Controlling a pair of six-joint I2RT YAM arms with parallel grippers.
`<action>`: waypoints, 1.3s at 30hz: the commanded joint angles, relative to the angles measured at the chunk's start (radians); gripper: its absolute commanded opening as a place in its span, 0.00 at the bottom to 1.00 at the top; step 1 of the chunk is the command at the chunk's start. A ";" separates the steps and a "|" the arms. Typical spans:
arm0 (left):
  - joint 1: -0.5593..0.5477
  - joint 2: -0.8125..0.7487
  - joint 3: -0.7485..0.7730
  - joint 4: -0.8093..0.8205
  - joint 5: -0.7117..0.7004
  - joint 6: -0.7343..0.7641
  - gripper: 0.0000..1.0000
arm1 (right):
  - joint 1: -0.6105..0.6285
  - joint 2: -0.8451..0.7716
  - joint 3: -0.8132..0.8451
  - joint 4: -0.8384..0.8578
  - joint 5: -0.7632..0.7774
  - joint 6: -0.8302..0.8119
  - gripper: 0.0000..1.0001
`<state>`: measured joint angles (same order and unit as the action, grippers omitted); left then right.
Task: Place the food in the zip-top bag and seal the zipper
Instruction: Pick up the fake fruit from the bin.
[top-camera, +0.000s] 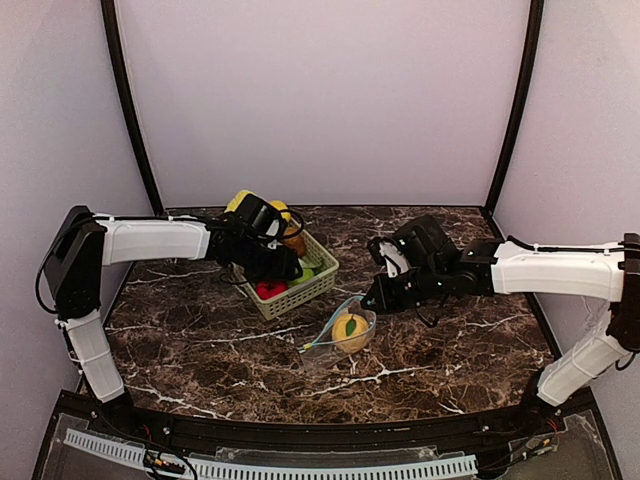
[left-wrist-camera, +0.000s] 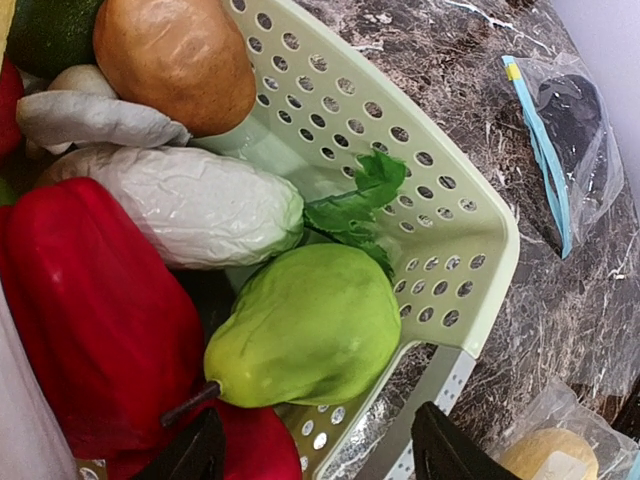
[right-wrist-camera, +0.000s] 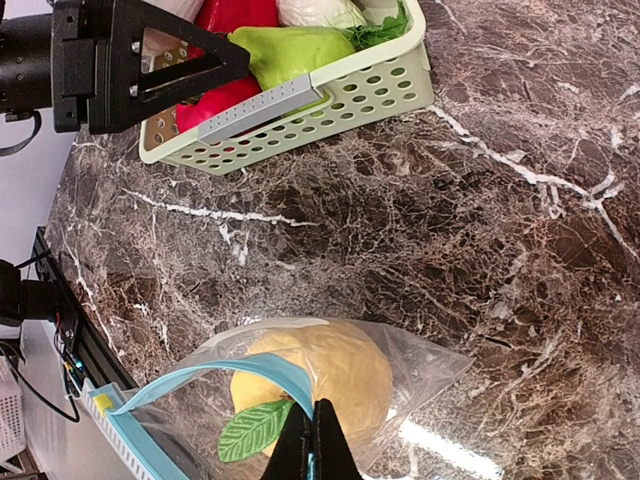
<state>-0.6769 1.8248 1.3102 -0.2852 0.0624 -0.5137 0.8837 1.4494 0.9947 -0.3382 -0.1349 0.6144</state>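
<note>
My left fingers (left-wrist-camera: 192, 455) stand open just over the green fruit (left-wrist-camera: 310, 325) in the basket (left-wrist-camera: 470, 230). It looks light, hard and smooth, so I would grip its widest middle. My right fingers (right-wrist-camera: 318, 445) are closed on the bag (right-wrist-camera: 425, 365), which has the peach (right-wrist-camera: 335, 360) inside.

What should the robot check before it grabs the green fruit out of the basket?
1. Left claw open: ok, jaws apart near the green fruit.
2. Fruit on top in the basket: ok, nothing covers it.
3. Right claw shut on the bag: ok, pinching the plastic.
4. Bag mouth open: ok, the blue zipper arches up.
5. Peach already inside: ok.
6. Room left for the fruit: cannot tell.
</note>
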 joint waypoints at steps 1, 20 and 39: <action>0.005 -0.013 -0.034 0.014 -0.022 -0.045 0.63 | 0.009 0.000 -0.005 0.024 -0.003 0.010 0.00; 0.005 0.060 -0.005 0.104 -0.066 -0.078 0.61 | 0.012 0.013 -0.004 0.033 -0.009 0.008 0.00; 0.005 0.114 0.038 0.151 -0.130 -0.065 0.48 | 0.017 0.022 0.003 0.037 -0.030 0.002 0.00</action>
<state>-0.6769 1.9293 1.3270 -0.1425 -0.0406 -0.5846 0.8902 1.4570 0.9947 -0.3355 -0.1509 0.6151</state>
